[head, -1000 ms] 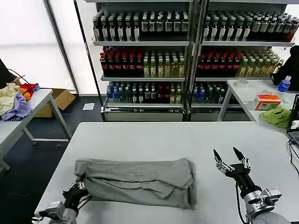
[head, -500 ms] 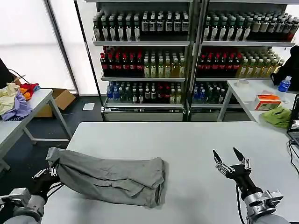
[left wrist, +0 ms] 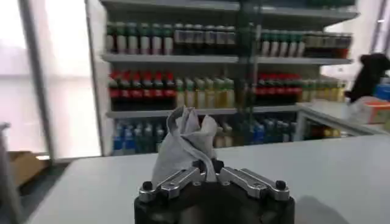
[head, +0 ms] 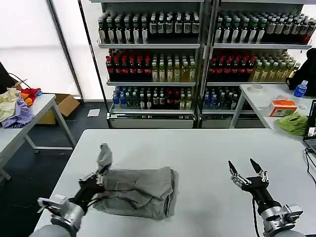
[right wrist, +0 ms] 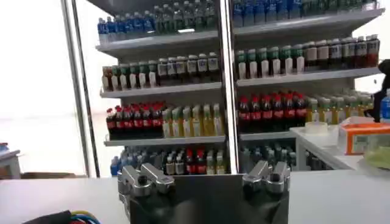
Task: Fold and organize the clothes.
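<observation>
A light grey shirt, one of the clothes, lies bunched and folded on the white table, left of the middle near the front edge. My left gripper is shut on one end of it and holds a flap of cloth up above the pile. In the left wrist view the same grey cloth rises from between the closed fingertips of the left gripper. My right gripper hovers open over the bare right part of the table, well away from the shirt.
A side table at the left carries yellow, purple and red garments. Another table at the right holds a lime-green cloth, an orange box and a blue bottle. Shelves of bottles stand behind.
My left gripper swung out to the left with the shirt's end, then came back right and upward, folding that end over; the shirt is now a shorter pile. The right gripper stayed put.
</observation>
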